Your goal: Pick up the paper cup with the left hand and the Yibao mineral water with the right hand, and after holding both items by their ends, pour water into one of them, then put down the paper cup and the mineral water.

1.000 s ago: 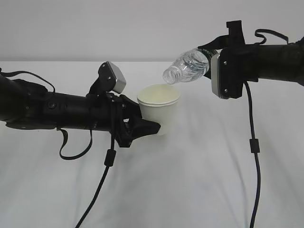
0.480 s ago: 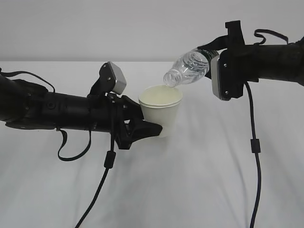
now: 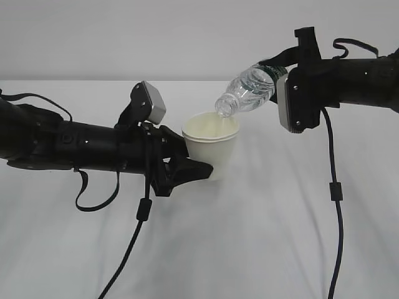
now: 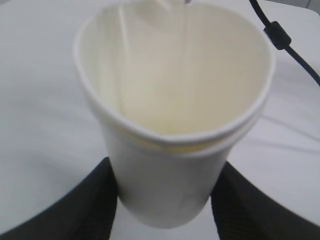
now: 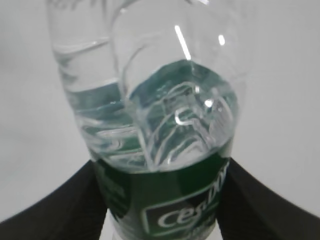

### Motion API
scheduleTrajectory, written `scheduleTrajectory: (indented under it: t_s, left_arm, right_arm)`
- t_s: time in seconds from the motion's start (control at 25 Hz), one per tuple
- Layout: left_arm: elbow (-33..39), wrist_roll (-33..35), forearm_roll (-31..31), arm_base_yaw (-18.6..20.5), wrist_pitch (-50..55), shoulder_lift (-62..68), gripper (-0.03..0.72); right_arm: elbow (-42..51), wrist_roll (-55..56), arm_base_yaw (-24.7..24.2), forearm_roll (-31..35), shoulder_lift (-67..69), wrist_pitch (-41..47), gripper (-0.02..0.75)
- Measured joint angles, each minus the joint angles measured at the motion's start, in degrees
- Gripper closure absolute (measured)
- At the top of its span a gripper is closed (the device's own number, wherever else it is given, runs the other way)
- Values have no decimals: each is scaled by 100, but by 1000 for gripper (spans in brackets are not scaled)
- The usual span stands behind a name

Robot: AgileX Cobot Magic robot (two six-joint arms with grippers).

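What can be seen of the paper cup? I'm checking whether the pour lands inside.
The paper cup is plain white and tapered, with a rolled rim and a pale cream inside. It stands upright, lifted off the table, its lower wall clamped between the left gripper fingers. The tipped bottle has its mouth just above the rim, and a thin stream of water falls inside.

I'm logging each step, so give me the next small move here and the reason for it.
Probably hold the tilt a little longer. The bottle, gripped by the right gripper, slants down with its mouth just above the cup in the left gripper. A thin stream shows inside the cup, and water remains in the bottle.
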Motion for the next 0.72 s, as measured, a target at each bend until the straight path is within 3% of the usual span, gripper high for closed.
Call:
scheduleTrajectory:
  t_s: [0.72]
  left_arm:
    - [0, -111, 190, 0, 0, 0, 291]
  right_arm:
    - [0, -197, 0, 0, 0, 120, 281]
